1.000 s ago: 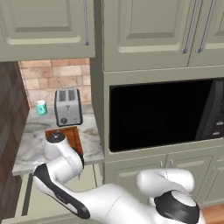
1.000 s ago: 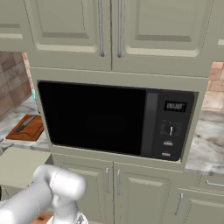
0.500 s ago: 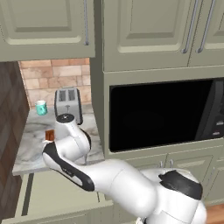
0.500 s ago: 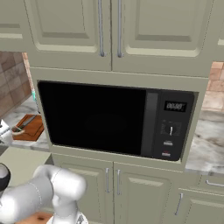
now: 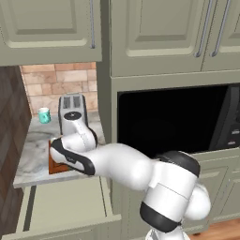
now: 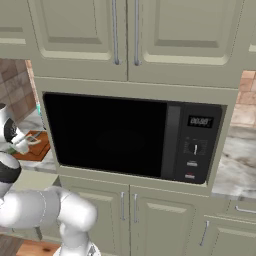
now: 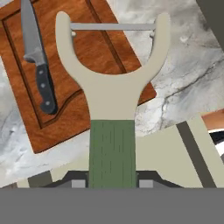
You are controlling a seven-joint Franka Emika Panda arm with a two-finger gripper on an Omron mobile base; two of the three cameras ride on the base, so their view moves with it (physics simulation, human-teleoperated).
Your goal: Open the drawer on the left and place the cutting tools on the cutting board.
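A Y-shaped peeler (image 7: 112,100) with a beige head and green handle lies roughly level in my gripper (image 7: 112,183), which is shut on its handle. Its blade end hovers over the reddish-brown cutting board (image 7: 65,109), near the board's edge. A black-handled knife (image 7: 37,57) lies flat on the board. From the left base view my arm reaches over the cutting board (image 5: 55,163) and hides most of it. The drawer (image 5: 65,206) stands pulled open below the counter, showing its beige inside. In the right base view my gripper (image 6: 24,145) hangs above the cutting board (image 6: 40,150).
A silver toaster (image 5: 72,110) stands just behind the board, and a teal mug (image 5: 43,115) sits by the brick wall. A dark side wall (image 5: 11,122) closes the counter on the left. A black microwave (image 6: 130,135) fills the cabinet to the right.
My arm has risen from the open drawer and swung up over the counter, carrying the peeler above the cutting board.
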